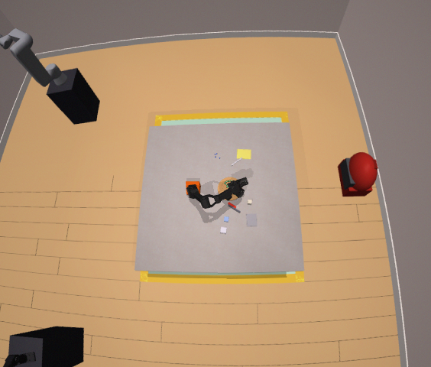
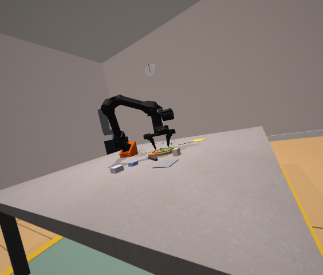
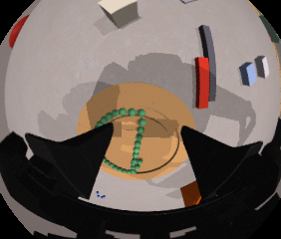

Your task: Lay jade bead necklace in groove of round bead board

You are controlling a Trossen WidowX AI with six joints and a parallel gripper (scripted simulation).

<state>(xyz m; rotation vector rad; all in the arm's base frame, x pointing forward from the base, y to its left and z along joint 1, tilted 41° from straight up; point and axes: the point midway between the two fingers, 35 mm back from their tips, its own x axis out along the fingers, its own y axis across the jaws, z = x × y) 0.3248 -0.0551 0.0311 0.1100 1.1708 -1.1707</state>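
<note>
The round wooden bead board (image 1: 224, 189) (image 2: 154, 152) (image 3: 136, 92) lies on the table with a dark ring groove. The jade necklace (image 2: 170, 149) (image 3: 137, 149), green beads, rests on it in a D shape. In the wrist view its upper and lower left stretches curve near the groove line. Its other side runs nearly straight across the board's middle, with a small bunch of beads at the lower end. The groove's right arc is bare. My gripper (image 2: 161, 147) (image 3: 147, 127) is open and empty just above the board, fingers pointing down. The left finger hides the necklace's far left.
A red and dark grey tool (image 1: 231, 205) (image 3: 202, 82) lies beside the board, near a beige block (image 1: 249, 202) (image 2: 176, 152). A blue block (image 1: 226, 219), a white block (image 1: 223, 230) and a grey flat square (image 1: 251, 220) lie farther off. A yellow sheet (image 1: 244, 154) lies beyond a white stick (image 1: 236, 162).
</note>
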